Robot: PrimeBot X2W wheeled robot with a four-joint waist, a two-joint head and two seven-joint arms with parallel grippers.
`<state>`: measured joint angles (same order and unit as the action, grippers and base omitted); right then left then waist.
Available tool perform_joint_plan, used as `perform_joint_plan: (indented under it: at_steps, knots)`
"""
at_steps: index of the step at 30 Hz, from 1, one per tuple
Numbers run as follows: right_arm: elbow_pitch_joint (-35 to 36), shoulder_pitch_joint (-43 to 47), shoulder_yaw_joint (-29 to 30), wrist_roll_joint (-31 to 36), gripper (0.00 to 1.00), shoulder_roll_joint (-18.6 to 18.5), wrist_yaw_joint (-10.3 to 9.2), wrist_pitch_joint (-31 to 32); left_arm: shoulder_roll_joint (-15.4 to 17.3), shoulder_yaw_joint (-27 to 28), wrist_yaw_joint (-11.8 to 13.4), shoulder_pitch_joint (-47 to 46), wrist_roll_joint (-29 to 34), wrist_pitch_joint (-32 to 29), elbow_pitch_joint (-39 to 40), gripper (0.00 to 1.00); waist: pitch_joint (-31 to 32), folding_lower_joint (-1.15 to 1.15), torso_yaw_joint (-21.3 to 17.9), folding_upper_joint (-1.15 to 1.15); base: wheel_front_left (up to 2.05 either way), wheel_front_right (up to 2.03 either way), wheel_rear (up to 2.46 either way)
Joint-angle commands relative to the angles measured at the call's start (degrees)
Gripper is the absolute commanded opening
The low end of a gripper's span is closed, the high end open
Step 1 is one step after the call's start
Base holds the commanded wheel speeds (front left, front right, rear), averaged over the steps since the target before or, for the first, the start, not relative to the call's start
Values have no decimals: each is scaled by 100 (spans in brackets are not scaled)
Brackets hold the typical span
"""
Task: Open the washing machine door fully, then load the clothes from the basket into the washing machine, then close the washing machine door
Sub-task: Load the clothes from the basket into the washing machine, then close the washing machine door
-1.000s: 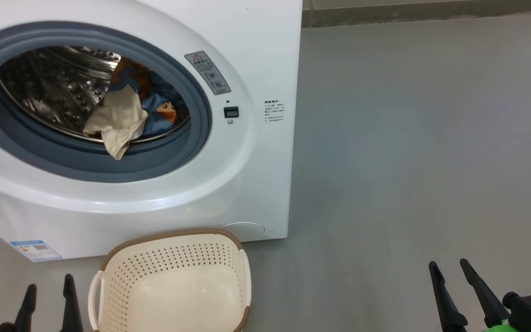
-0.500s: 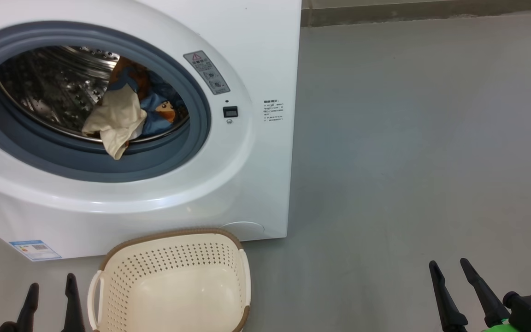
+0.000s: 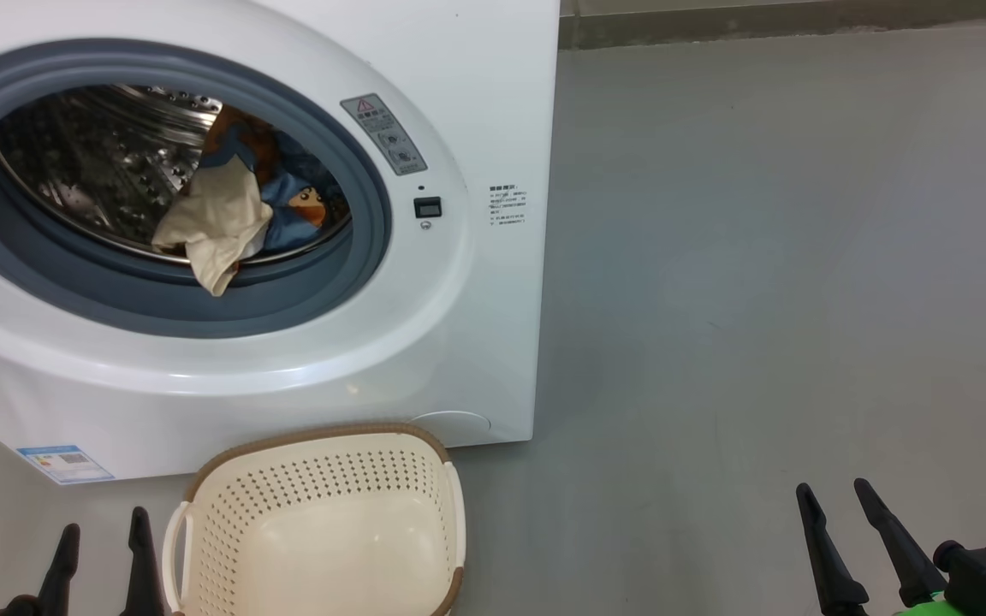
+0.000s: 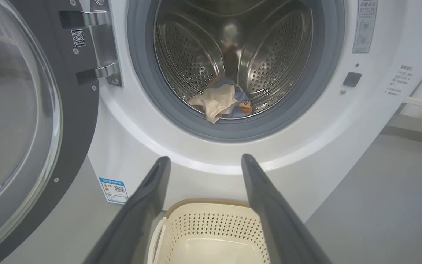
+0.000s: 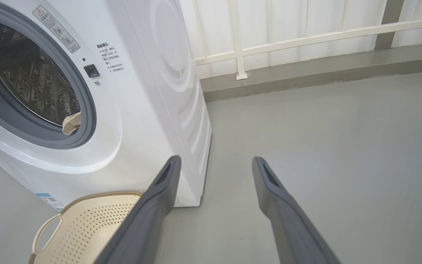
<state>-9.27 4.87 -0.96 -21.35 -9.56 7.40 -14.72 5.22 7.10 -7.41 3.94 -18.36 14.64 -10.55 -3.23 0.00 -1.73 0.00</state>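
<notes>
Scanning head view: clothes (image 3: 228,214) lie in washer (image 3: 476,103) drum, cream one draped over near lip; basket (image 3: 322,479) empty. Left gripper (image 3: 105,520), fingers apart, has slid slightly right in frame; right gripper (image 3: 834,487) apart, unmoved. Left wrist view: door (image 4: 20,110) swung wide at left. Right wrist view: fingers apart over floor (image 5: 343,146). Loading looks done; door closing remains.

Washer (image 3: 493,103): was white, with a grey-blue gasket (image 3: 369,248).
Drum (image 4: 277,55): was steel, dotted with holes.
Door (image 4: 81,121): had a black rim round clear glass.
Clothes (image 3: 219,224): were cream and blue, the blue one with what looked like orange-and-black prints.
Basket (image 3: 322,475): was cream, perforated, brown-rimmed.
Label (image 3: 65,464): was blue.
Floor (image 3: 758,257): was plain grey.
</notes>
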Motion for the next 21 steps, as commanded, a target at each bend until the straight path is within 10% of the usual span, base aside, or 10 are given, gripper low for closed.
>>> perform_joint_plan:
  at_steps: [1, 21]
  knots:
    - [148, -52, -119, -32, 100, -83, 9, -28, 133, 167, -8, -96, -3, 36, 140, 100, -3, 0, -2, 0, 0, 0, 0]
    - [169, -58, -107, -13, 100, -49, 9, -28, 110, 221, -8, -123, 169, 36, 222, 100, -55, 0, 16, 0, -29, 29, 0]
